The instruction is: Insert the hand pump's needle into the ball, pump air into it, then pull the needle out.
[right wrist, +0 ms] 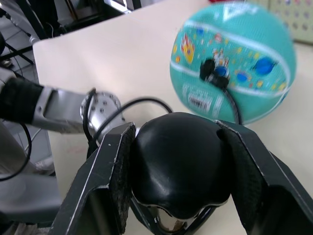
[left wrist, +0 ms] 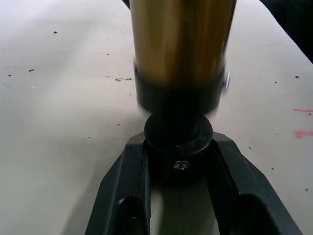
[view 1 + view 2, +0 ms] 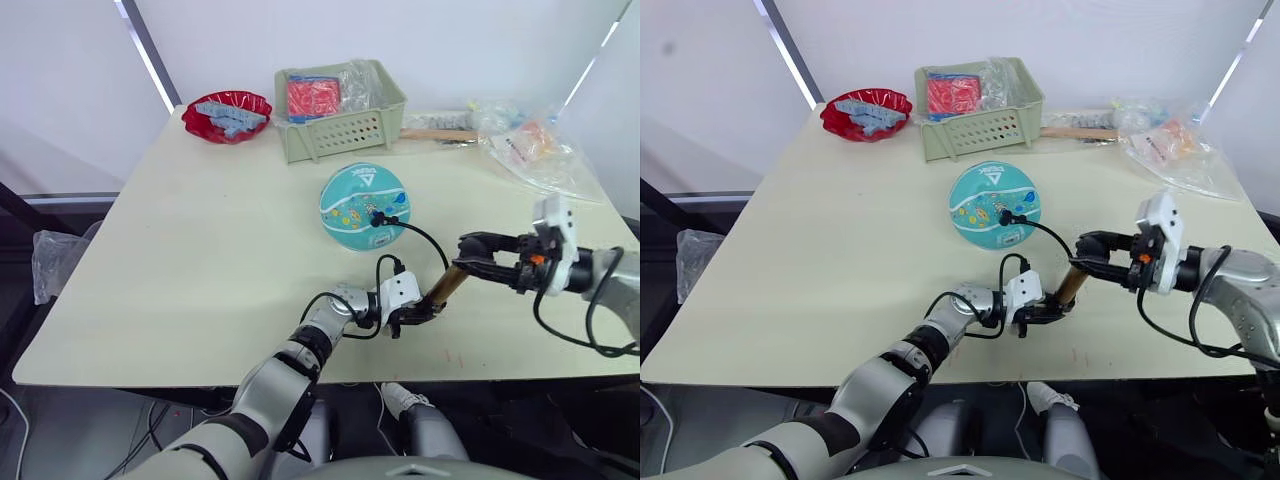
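The gold-bronze hand pump (image 3: 446, 284) is clamped near the desk's front edge: base by the left gripper (image 3: 412, 315), handle by the right gripper (image 3: 474, 249). Its hose fitting sits in the teal ball (image 3: 364, 205) at mid-desk. A green basket (image 3: 340, 125) and red bowl (image 3: 227, 115) stand along the far edge.

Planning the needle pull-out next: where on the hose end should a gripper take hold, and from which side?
Grip the black fitting where the hose meets the ball, coming from the robot's side, since it stands proud of the surface facing the robot; the hose itself would probably just bend.

L claw (image 3: 418, 316) clamped low near table edge, R claw (image 3: 468, 248) clamped, arms converging.
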Tool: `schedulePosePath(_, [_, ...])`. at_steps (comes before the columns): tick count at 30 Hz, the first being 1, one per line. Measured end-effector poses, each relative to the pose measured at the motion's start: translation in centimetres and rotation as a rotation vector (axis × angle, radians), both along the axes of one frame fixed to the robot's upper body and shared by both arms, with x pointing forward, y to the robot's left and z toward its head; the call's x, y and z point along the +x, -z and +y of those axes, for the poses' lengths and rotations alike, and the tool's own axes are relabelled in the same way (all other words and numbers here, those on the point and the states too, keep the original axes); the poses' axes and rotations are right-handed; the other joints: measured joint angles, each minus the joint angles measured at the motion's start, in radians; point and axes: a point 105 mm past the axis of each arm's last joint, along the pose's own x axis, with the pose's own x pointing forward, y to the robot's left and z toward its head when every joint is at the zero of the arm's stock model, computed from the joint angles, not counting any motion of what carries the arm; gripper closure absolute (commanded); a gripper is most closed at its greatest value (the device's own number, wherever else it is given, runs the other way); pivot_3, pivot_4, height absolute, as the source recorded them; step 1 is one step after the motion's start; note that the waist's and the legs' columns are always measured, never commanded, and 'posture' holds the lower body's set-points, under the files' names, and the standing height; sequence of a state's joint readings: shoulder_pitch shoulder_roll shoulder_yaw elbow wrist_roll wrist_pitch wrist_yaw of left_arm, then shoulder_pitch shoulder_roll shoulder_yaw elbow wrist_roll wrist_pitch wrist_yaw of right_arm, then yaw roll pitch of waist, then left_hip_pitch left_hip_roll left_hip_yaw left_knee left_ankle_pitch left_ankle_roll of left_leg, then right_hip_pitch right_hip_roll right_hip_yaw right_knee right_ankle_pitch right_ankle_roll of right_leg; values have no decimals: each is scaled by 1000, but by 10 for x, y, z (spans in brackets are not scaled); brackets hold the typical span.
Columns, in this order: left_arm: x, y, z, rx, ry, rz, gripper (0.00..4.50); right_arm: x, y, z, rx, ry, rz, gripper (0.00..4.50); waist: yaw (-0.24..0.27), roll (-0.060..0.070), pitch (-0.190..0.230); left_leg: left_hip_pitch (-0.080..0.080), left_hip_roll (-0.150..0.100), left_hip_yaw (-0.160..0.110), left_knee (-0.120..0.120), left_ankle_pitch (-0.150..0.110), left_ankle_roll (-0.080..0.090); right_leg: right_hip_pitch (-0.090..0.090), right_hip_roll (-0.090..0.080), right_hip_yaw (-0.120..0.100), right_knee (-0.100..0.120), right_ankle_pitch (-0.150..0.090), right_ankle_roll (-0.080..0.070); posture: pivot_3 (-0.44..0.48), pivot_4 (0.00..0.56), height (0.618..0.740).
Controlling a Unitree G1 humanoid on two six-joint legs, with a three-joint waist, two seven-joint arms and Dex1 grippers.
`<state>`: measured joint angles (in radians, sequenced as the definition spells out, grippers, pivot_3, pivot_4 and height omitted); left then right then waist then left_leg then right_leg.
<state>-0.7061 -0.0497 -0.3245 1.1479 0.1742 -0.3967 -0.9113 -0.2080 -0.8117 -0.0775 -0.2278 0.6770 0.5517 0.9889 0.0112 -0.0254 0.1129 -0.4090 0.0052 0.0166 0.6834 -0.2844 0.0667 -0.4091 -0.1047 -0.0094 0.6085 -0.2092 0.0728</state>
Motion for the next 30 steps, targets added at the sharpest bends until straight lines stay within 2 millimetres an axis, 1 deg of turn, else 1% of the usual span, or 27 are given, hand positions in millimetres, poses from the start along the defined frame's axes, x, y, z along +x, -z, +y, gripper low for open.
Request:
schedulePosePath(6, [0,0,0,0,0,-1,3377,2,-4,0,8,-9,-38,2424,0,1,0,0,0,1,0,0,0,0,0,0,0,0,0,0,150,738])
schedulePosePath(12, [-1,-1,-2,-4,12,0,3377,1,-10,-7,-16,-9,-7,2424,2,4,4,-2,0,1,0,0,0,-1,0,0,0,0,0,0,150,738])
schedulePosePath(13, [-1,-2,-3,-5,17,-2,3377,2,-17,-10,-23,-8,-1,2424,3,8,7,-4,-1,1,1,0,0,-2,0,0,0,0,0,0,150,738])
schedulePosePath(15, [-1,-3,-3,-6,21,-1,3377,1,-25,-13,-16,-7,3,2424,4,9,7,-5,-1,1,1,0,0,-3,0,-1,0,0,0,0,150,738])
schedulePosePath(16, [-1,-3,-3,-7,25,-2,3377,1,-35,-16,-22,-11,8,2424,5,9,8,-5,-1,1,1,0,0,-3,0,-1,0,0,0,0,150,738])
schedulePosePath(18, [-1,-4,-4,-7,26,-2,3377,1,-39,-18,-21,-9,2,2424,5,9,8,-5,-1,1,1,0,0,-3,0,-1,0,0,0,0,150,738])
schedulePosePath(19, [-1,-5,-4,-9,26,-4,3377,0,-57,-21,-5,-13,15,2424,5,9,8,-5,-1,1,1,0,0,-3,0,-2,0,0,0,0,150,738])
schedulePosePath(20, [-1,-5,-4,-9,26,-4,3377,0,-60,-21,-3,-13,13,2424,5,12,12,-5,-2,1,2,0,0,-3,0,-1,0,0,1,0,150,738])
schedulePosePath(21, [-1,-5,-4,-10,26,-4,3377,-1,-67,-22,1,-13,4,2424,5,12,12,-5,-2,1,2,0,0,-3,0,-1,0,0,1,0,150,738])
schedulePosePath(24, [-1,-5,-4,-11,27,-3,3377,-1,-95,-25,29,-14,-20,2424,5,13,13,-5,-2,0,2,0,0,-3,0,-2,0,0,0,0,150,738])
schedulePosePath(27, [-1,-5,-4,-12,28,-2,3377,-2,-112,-26,51,-17,-44,2424,5,13,14,-6,-2,0,2,0,0,-3,0,-2,0,0,1,0,150,738])
schedulePosePath(30, [-1,-5,-4,-12,27,-2,3377,-3,-122,-28,59,-12,-52,2424,5,13,14,-6,-2,1,2,0,0,-3,0,-1,0,0,1,0,150,738])
